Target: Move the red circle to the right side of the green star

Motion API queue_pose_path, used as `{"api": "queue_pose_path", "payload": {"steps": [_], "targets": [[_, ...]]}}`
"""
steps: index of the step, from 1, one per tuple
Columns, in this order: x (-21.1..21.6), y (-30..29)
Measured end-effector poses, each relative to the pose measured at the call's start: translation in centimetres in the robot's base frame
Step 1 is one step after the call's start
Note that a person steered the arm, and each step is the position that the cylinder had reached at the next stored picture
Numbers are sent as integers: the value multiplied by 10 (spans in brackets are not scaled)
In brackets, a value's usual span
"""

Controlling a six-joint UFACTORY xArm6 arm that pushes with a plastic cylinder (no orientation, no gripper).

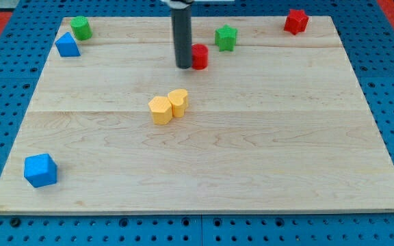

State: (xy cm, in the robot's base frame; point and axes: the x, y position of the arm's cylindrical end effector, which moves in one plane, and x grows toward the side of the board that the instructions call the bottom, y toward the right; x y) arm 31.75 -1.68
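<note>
The red circle (200, 56) sits on the wooden board near the view's top centre. The green star (226, 37) lies just up and to the right of it, a small gap between them. My tip (184, 65) stands right against the red circle's left side. The dark rod rises straight up out of the view's top.
A red star-like block (295, 21) is at the top right. A green block (81, 28) and a blue triangle (66, 45) are at the top left. Two yellow blocks (167, 106) touch each other mid-board. A blue cube (40, 170) is at the bottom left.
</note>
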Motion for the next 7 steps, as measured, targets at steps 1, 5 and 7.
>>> {"api": "queue_pose_path", "payload": {"steps": [1,5,7], "targets": [[-9,-3],[-16,91],[-54,120]]}}
